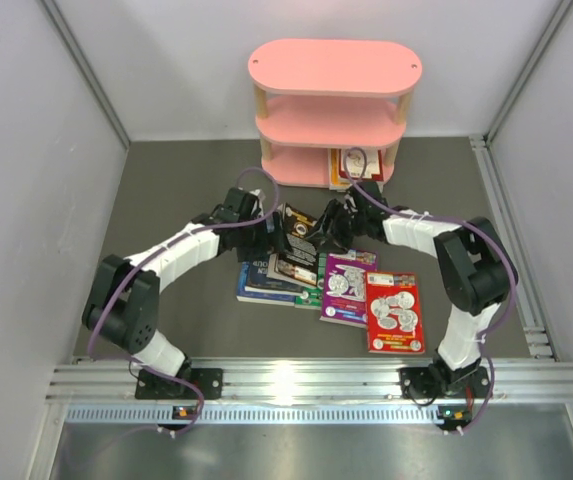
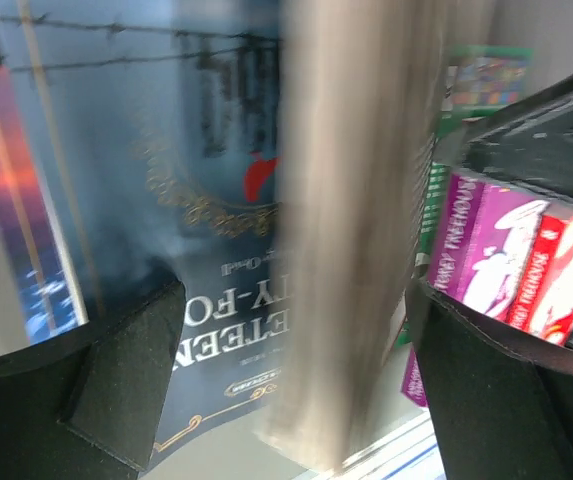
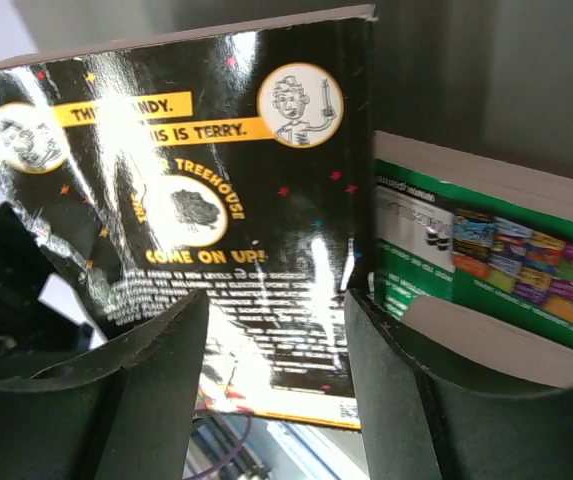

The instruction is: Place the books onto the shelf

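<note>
The pink shelf [image 1: 331,65] fills the top centre of my overhead view. Its lowest tier holds a few books [image 1: 350,166], half hidden by a post and a cable. Below it on the dark table [image 1: 166,190] the loose ones lie overlapping: a red book [image 1: 394,312] at lower right, a purple book [image 1: 346,288] touching it, a blue book [image 1: 264,280] further left, and a green cover [image 1: 310,296] mostly buried between them.

Just above that pile a black book [image 1: 299,232] stands tilted between the two arm tips, which hide its side edges.

My left gripper [image 2: 291,310] has its jaws spread wide, straddling a smeared page edge [image 2: 356,230] and a dark-blue cover [image 2: 206,200]. Blur stops me telling whether either pad touches.

My right gripper [image 3: 276,310] has its jaws parted, clamping nothing I can see. The black book's back cover faces it, its bottom cut off by the pads.
</note>
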Controlling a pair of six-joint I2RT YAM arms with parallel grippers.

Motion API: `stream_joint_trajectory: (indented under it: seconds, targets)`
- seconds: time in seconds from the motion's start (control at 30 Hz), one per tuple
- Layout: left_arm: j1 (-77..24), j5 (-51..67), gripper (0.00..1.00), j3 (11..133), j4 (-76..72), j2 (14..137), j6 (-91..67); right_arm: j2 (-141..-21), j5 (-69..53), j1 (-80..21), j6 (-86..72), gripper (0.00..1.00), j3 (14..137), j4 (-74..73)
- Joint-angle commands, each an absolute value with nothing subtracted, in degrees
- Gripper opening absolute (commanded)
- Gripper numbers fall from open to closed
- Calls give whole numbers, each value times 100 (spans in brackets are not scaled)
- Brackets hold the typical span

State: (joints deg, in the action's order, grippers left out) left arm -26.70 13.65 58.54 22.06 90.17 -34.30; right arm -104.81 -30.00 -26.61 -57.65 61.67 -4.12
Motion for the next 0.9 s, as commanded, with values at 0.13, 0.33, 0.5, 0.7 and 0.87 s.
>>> stream_joint_trajectory:
  seconds: [0.13, 0.33, 0.5, 0.7, 0.87]
  targets:
    - [-2689, 1740, 91, 5564, 1556, 9325, -3603, -10266, -2092, -2751, -4966, 59, 6495, -1529]
    - [-2672, 1837, 58, 5476, 1512, 9483, -3586, -10213, -1688, -2891, -4694, 59, 6714, -2300]
    - [-2646, 1969, 59, 5546, 1520, 9580, -3568, -10634, -1704, -3102, -4676, 61, 6899, -2461]
    - [-2610, 2214, 26, 5555, 1512, 9756, -3507, -10819, -2249, -3199, -5211, 61, 6522, -1495]
    - [-2444, 2557, 0, 5353, 1196, 9949, -3700, -10828, -1838, -3217, -4808, 62, 6759, -2424]
